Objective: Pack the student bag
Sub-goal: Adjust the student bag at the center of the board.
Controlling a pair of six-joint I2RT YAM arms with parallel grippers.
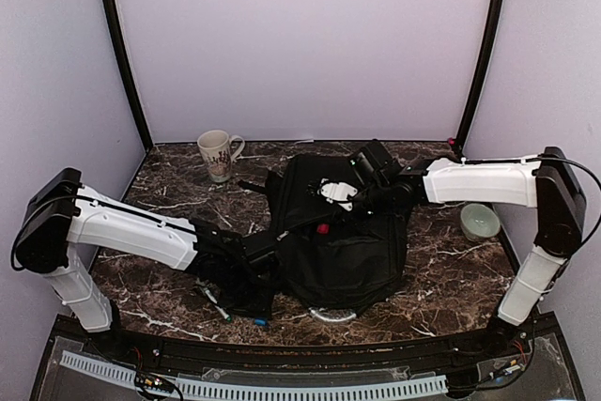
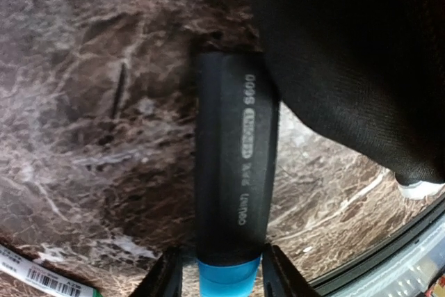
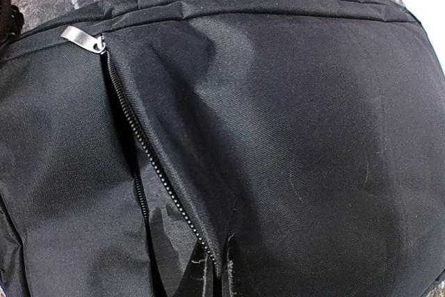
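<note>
one marker grasped in left end effector, beside bag, not yet inside; right end effector clenched, seemingly pinching fabric by open zipper; pens lie lower left on surface.

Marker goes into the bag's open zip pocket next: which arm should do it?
Left. The left gripper has the marker between its fingers, right beside the student bag. The right gripper is shut, apparently pinching fabric by the open zipper, so it looks occupied.
</note>
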